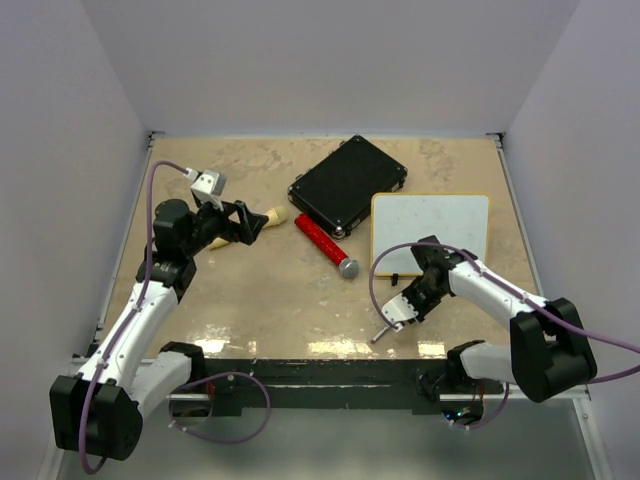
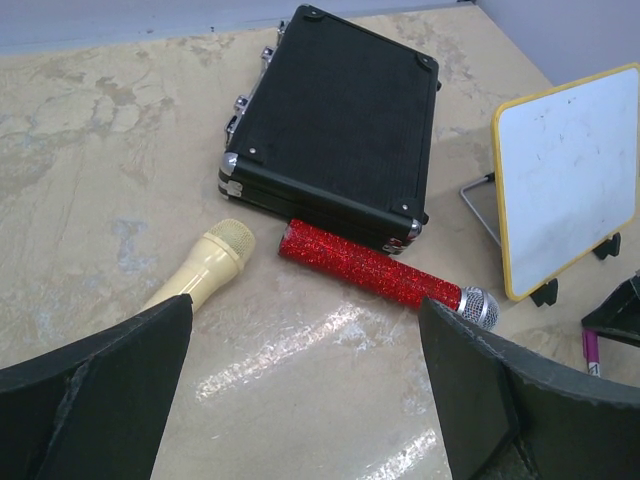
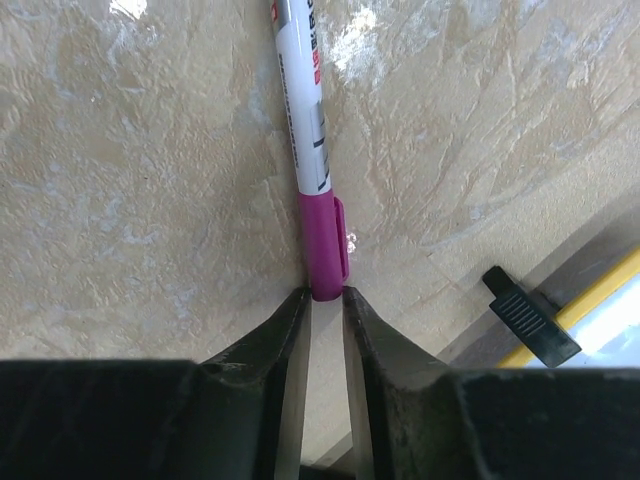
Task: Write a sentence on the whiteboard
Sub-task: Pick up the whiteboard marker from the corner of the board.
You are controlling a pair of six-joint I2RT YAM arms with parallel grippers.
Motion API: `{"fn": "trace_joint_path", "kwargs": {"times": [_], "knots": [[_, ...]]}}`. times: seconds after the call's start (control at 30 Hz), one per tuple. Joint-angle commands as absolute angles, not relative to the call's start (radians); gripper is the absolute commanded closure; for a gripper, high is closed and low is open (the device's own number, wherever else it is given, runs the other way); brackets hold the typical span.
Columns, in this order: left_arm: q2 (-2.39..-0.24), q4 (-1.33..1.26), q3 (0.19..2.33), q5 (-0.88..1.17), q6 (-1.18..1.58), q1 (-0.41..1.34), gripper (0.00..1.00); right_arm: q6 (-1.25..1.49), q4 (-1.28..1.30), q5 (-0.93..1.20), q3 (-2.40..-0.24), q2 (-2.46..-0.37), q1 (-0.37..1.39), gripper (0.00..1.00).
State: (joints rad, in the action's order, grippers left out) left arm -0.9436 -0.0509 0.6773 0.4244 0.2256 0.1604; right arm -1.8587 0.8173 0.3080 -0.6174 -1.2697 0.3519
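The whiteboard (image 1: pixel 430 232) stands tilted on black clip feet at the right of the table, with a yellow rim. Its white face shows only faint smudges in the left wrist view (image 2: pixel 570 185), and no sentence is visible. Its corner and one foot show in the right wrist view (image 3: pixel 600 295). My right gripper (image 1: pixel 402 312) is in front of the board, low over the table. It (image 3: pixel 326 292) is slightly open at the purple cap end of a white marker (image 3: pixel 308 120), which points away toward the near edge (image 1: pixel 380 336). My left gripper (image 1: pixel 255 222) is open and empty at the left (image 2: pixel 305 330).
A black case (image 1: pixel 347 184) lies at the back centre, left of the board. A red glitter microphone (image 1: pixel 325 244) lies in front of it. A cream microphone (image 2: pixel 205 265) lies by my left gripper. A wire stand (image 2: pixel 478 205) sits behind the board.
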Motion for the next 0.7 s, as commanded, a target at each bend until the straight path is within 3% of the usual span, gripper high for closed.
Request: {"fn": "trace_joint_path", "kwargs": {"times": [0.0, 0.1, 0.23, 0.43, 0.67], "knots": [[-0.951, -0.100, 0.718, 0.453, 0.238, 0.166, 0.00, -1.826, 0.827, 0.357, -0.646, -1.279, 0.365, 0.69], [-0.954, -0.101, 0.715, 0.457, 0.238, 0.166, 0.00, -1.822, 0.853, 0.405, -0.672, -1.281, 0.374, 0.58], [-0.959, -0.104, 0.716, 0.469, 0.236, 0.166, 0.00, -1.799, 0.830, 0.411, -0.660, -1.289, 0.413, 0.56], [-0.954, -0.117, 0.710, 0.495, 0.238, 0.166, 0.00, -1.718, 0.769, 0.410, -0.640, -1.321, 0.469, 0.67], [-0.965, -0.159, 0.696, 0.584, 0.255, 0.186, 0.00, -1.657, 0.764, 0.408, -0.643, -1.310, 0.477, 0.90]]}}
